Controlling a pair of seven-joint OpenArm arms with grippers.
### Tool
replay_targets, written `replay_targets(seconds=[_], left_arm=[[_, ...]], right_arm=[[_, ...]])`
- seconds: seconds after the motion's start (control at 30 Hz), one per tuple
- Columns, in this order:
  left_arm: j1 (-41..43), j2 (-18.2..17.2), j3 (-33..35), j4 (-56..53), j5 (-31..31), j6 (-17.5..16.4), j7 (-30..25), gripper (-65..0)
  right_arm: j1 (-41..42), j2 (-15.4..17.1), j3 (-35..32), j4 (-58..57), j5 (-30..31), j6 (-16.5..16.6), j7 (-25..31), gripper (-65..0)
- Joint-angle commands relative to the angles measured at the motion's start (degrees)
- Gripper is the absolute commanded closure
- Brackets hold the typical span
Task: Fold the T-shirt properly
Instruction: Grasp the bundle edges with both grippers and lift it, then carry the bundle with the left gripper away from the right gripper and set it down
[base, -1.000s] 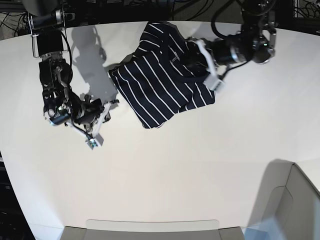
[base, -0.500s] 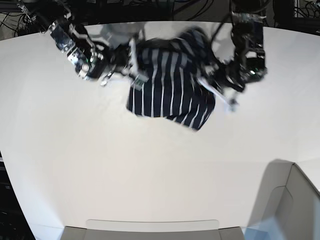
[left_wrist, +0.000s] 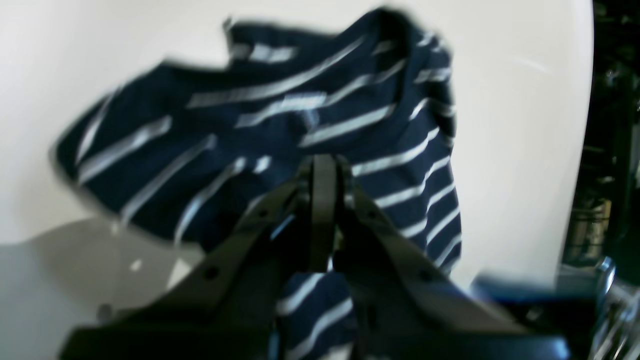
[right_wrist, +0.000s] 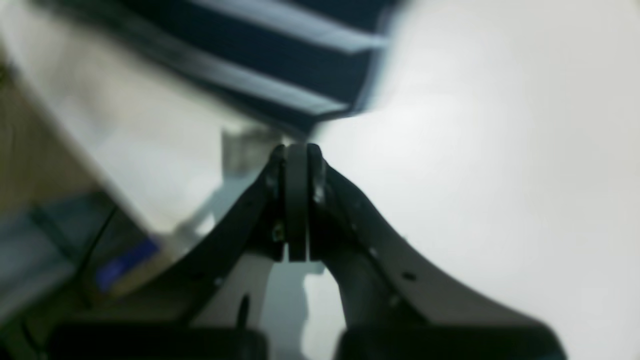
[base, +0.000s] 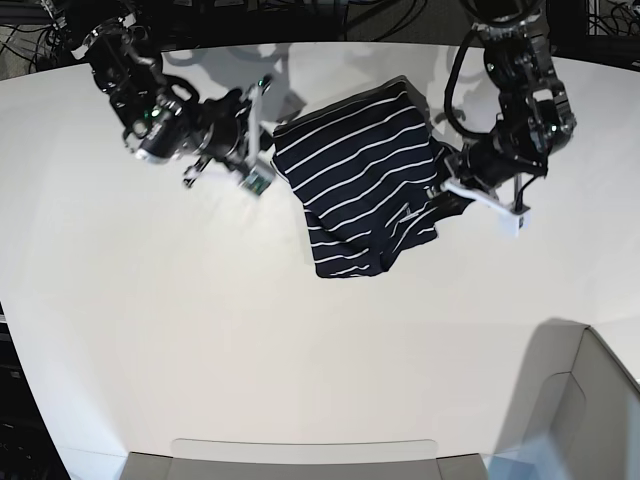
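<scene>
While the T-shirt (base: 362, 178) lies bunched on the table (base: 300, 350), its edge is pinched in the closed jaws of the right gripper; the left gripper, closed on nothing, is best re-engaged before spreading.

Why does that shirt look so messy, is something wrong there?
The shirt lies askew on the table, bunched into a crooked heap with its stripes running diagonally, not laid flat. The right gripper is shut on cloth at one edge; the left gripper is shut beside it, holding nothing. Nothing looks torn.
</scene>
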Motion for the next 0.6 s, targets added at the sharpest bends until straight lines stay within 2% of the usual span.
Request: replay_targets(seconds=[0.0,0.1,0.17,0.3,0.4,0.5,0.57], left_arm=[[-0.44,0.04,0.22,2.1,-4.57,0.2,-0.23,0.0],[0.36,-0.31,4.7,2.19,-9.41,0.2,-0.23,0.0],[0.36,-1.72,10.94,2.1,-8.62,0.2,-0.14,0.0],[0.0,-6.64,25.71,-0.45,-5.45,0.2,-0.23,0.0],[-1.49,-9.81,33.63,-4.76,-2.37,0.29,-0.49,0.0],[-2.37,-10.6,35.65,-10.3,-0.26,0.55,-0.49,0.0],[-2.46,-10.6,34.5,-14.25,2.02,0.64,-0.75,0.0]], right_arm=[[0.43,-0.47,4.66,0.73,-0.13,-0.2,0.59,0.0],[0.26,-3.46,16.09,-0.15,-0.13,-0.03,0.5,0.0],[0.7,-3.55,20.22,-1.56,-0.13,-0.03,0.41,0.0],[0.7,-2.14,21.37,-3.05,-0.13,-0.03,0.41,0.0],[0.08,-1.96,21.45,-4.11,-0.13,-0.03,0.41,0.0],[-0.36,-1.88,21.45,-4.99,-0.13,-0.03,0.5,0.0],[-0.89,-1.88,21.54,-5.16,-0.13,-0.03,0.59,0.0]])
